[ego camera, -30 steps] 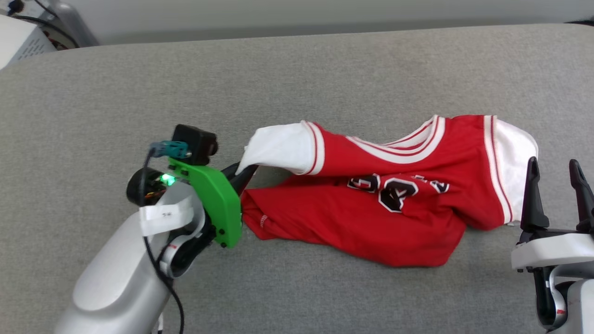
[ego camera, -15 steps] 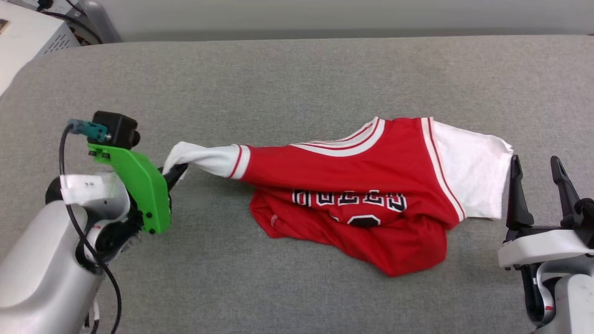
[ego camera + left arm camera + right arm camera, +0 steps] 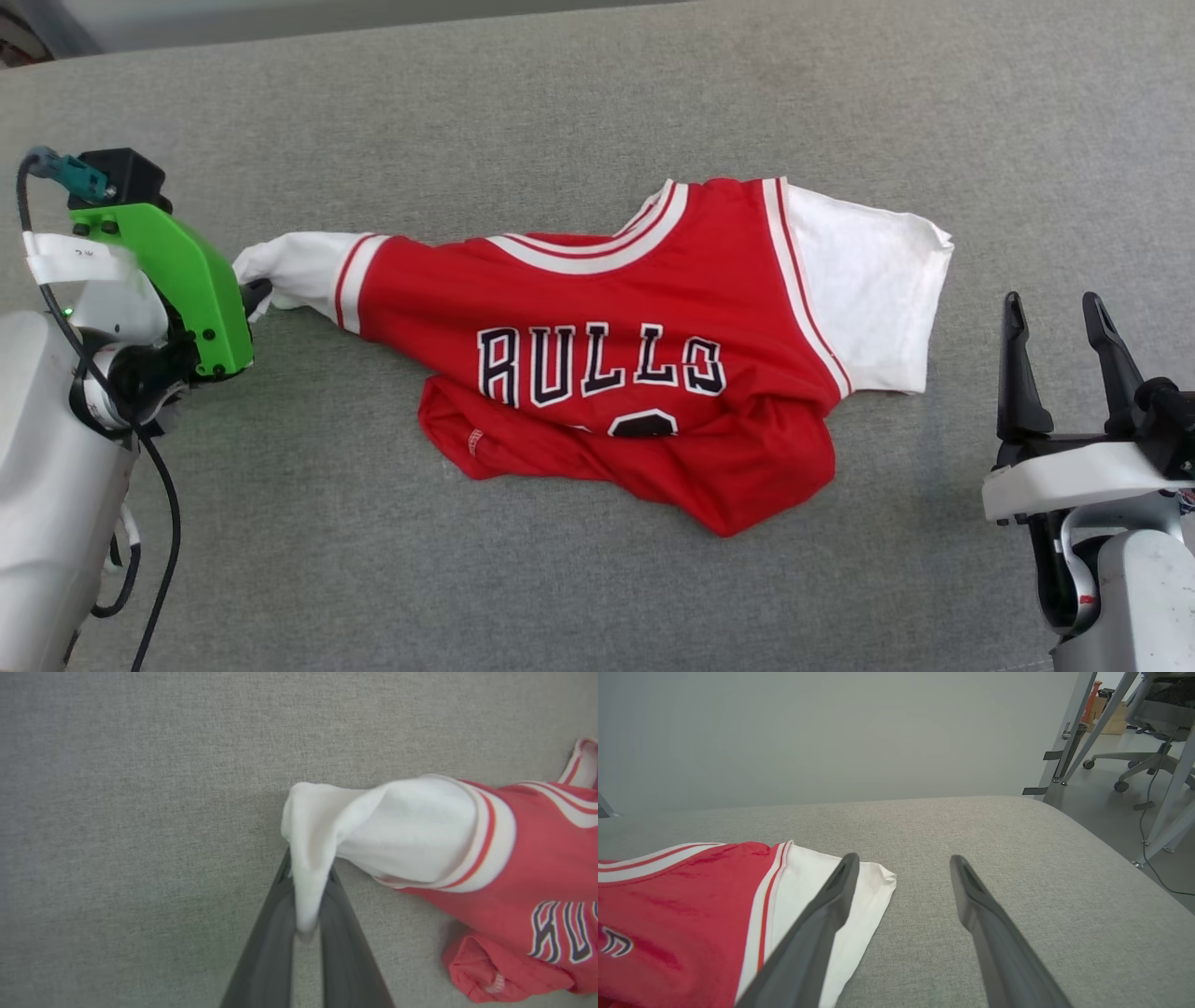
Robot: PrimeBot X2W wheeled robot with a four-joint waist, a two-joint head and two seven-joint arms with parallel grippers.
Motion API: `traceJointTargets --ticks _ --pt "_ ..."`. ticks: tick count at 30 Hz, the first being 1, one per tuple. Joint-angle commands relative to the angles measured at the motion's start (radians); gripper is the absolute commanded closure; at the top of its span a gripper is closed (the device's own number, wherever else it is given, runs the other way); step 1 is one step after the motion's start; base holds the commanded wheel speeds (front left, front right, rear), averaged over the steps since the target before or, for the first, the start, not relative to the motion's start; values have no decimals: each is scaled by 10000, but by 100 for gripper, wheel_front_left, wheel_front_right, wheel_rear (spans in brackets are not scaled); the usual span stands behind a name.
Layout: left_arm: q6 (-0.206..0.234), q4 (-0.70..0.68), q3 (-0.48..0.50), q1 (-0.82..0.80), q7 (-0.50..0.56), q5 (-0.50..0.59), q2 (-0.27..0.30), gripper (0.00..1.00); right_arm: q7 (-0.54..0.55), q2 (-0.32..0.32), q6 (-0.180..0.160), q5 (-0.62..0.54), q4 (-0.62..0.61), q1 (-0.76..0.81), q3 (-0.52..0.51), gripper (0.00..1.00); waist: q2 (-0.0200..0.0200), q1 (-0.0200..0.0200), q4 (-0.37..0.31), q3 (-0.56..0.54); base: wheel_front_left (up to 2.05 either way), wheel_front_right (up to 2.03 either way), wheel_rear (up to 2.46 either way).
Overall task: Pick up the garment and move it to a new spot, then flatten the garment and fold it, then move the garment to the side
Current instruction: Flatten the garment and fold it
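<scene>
Our left gripper (image 3: 308, 881) clamped on white sleeve at left of garment (image 3: 607, 308), front up on grey surface (image 3: 560, 93). Our right gripper (image 3: 1053, 306) spread wide, empty, near right sleeve.

"BULLS" in black on the garment (image 3: 597, 303)

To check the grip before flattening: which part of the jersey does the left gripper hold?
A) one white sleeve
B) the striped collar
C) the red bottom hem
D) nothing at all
A: the left gripper is shut on the tip of the white sleeve of the garment.
</scene>
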Motion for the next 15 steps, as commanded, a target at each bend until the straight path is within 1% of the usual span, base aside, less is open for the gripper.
traceJointTargets --ticks 1,2,3,5,8,12,15 --pt "84 262 26 -290 4 -17 82 100 -61 -14 -9 71 -3 -202 48 0 114 -1 -355 382 0 0 0" --pt "116 418 22 -407 -45 47 84 37 -61 -14 -9 87 -10 -222 66 0 114 -1 -381 427 0 0 0" --pt "198 603 22 -558 -186 179 91 0 -61 -14 -9 106 -22 -247 81 0 114 -1 -402 484 0 0 0" --pt "321 878 6 -812 -588 453 58 0 -61 -14 -9 134 -22 -289 89 0 114 -1 -409 553 0 0 0" --pt "358 1175 -123 -1047 -1189 842 -42 0 -61 -13 -9 140 12 -335 86 0 114 -1 -336 567 0 0 0" --pt "203 1426 -240 -1245 -2224 1222 -240 0 -61 -13 -9 74 48 -367 40 0 114 -1 -80 435 0 0 0" --pt "45 1486 -298 -1296 -3302 1525 -401 0 -61 -13 -9 -13 55 -380 -9 0 114 -1 160 200 0 0 0"
